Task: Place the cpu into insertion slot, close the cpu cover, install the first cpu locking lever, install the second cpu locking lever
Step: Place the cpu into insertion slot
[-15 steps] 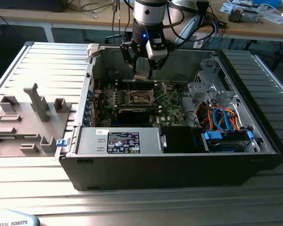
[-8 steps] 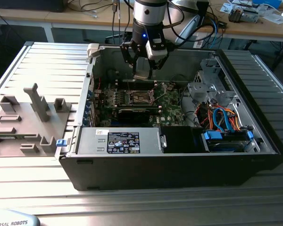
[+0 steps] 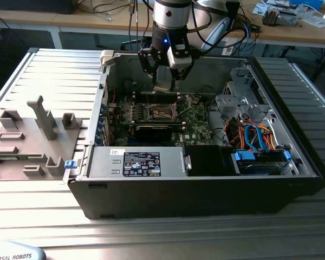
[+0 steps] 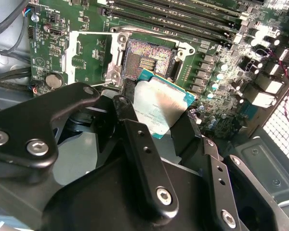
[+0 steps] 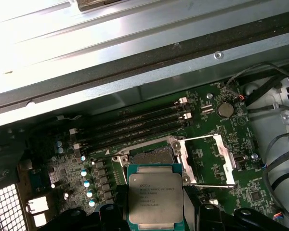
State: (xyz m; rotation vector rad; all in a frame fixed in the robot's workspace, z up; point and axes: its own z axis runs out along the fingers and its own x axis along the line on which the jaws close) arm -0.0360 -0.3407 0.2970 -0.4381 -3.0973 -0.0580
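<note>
Grooved metal table (image 3: 54,65), open computer case (image 3: 195,189) on it; my pincer (image 3: 165,85) hung inside, pinching the cpu (image 5: 155,199).
I gripped the chip by two opposite edges, over the near edge of the insertion slot (image 5: 151,156) and not seated. The socket lay bare, the cpu cover (image 5: 209,161) swung open beside it. Memory slots (image 5: 135,127) ran just beyond, and a black graphics card (image 3: 154,131) lay near on the other side.

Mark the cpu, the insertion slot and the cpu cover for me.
cpu (image 5: 155,199), first wrist view, middle of its metal top.
insertion slot (image 4: 146,59), second wrist view, its dark centre.
cpu cover (image 5: 227,161), first wrist view, a side bar of the frame.
</note>
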